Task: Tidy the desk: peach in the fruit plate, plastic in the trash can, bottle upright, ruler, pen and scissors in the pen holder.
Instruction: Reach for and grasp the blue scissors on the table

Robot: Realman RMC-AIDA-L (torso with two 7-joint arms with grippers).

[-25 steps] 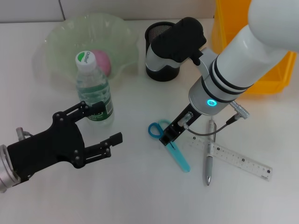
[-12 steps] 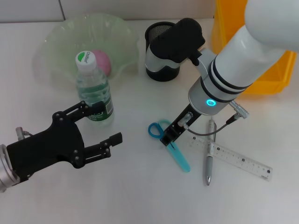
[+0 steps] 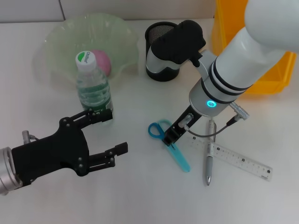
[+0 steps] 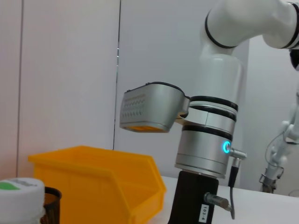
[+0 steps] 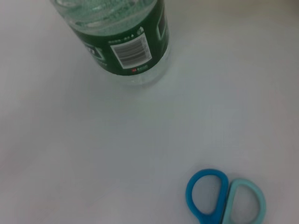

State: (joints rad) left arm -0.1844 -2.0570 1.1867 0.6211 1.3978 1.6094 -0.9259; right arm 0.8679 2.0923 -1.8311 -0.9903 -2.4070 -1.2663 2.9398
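On the desk, the scissors lie flat beneath the right gripper, finger state indeterminate. Left gripper, fingers spread, hovers beside the upright bottle.

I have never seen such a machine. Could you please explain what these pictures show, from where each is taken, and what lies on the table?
It is a robot with two arms. The head view looks down at the desk; the others come from wrist cameras. The left gripper, black, is open and empty beside the upright bottle. The right gripper sits over the scissors; its grasp is hidden. A pen and ruler lie nearby. Behind are the pen holder, a fruit plate holding the peach, and a yellow bin.
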